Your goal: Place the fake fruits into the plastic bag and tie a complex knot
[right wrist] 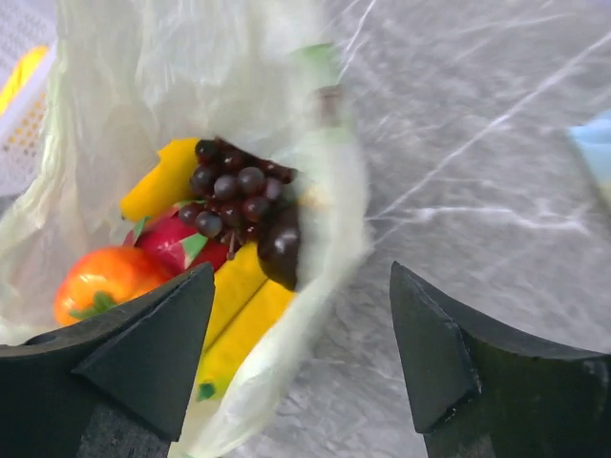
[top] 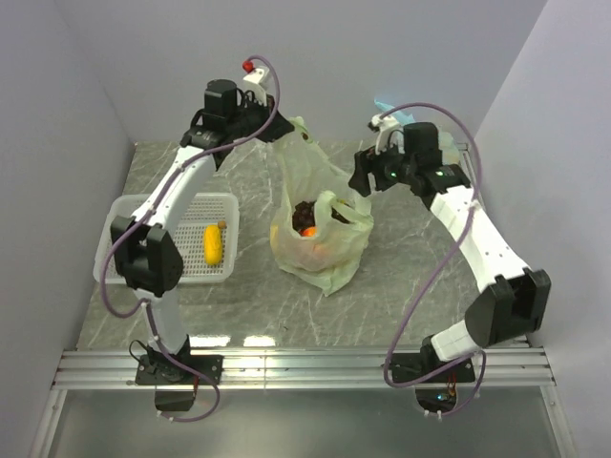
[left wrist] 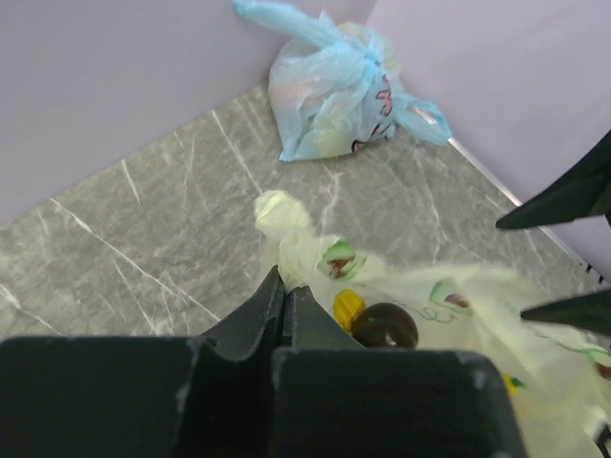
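Bag (top: 329, 262) sits mid-table, mouth agape, fruits (right wrist: 234, 196) inside. To its left, one yellow fruit (top: 213, 243) lies in basket (top: 122, 212). Right gripper (right wrist: 301, 270) hangs over the bag mouth, spread wide, holding nothing. Left gripper (left wrist: 284, 301) is clamped on raised handle (left wrist: 286, 229).

The plastic bag (top: 339, 272) is pale yellow-green with small dark prints; inside it, grapes (right wrist: 234, 191) are dark purple, bananas (right wrist: 243, 301) yellow. The surface (top: 420, 277) is grey, white-veined.
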Robot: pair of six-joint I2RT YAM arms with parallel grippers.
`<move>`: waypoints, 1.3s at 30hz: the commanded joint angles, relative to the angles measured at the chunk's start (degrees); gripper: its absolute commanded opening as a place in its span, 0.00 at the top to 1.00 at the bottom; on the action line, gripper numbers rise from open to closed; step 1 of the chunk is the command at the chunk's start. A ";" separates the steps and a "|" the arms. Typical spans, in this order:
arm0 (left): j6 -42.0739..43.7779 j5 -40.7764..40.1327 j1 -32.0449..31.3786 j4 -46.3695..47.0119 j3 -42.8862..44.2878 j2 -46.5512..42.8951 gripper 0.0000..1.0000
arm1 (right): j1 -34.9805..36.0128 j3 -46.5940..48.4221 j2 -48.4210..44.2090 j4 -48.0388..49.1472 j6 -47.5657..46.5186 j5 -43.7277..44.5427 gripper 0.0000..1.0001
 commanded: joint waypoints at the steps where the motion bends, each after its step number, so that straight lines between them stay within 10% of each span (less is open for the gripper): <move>1: -1.11 -0.96 -0.11 0.93 -1.73 -8.47 1.00 | -1.33 0.17 -9.63 1.24 -0.41 -1.05 0.19; 18: -2.69 -2.19 -0.11 -1.97 -7.54 -12.61 1.00 | -0.63 -17.58 -33.99 0.00 -2.61 -11.96 0.01; 39: -4.88 -2.54 -0.11 -2.15 -8.24 -12.26 1.00 | 3.23 -50.10 -54.22 31.82 12.42 -2.48 0.00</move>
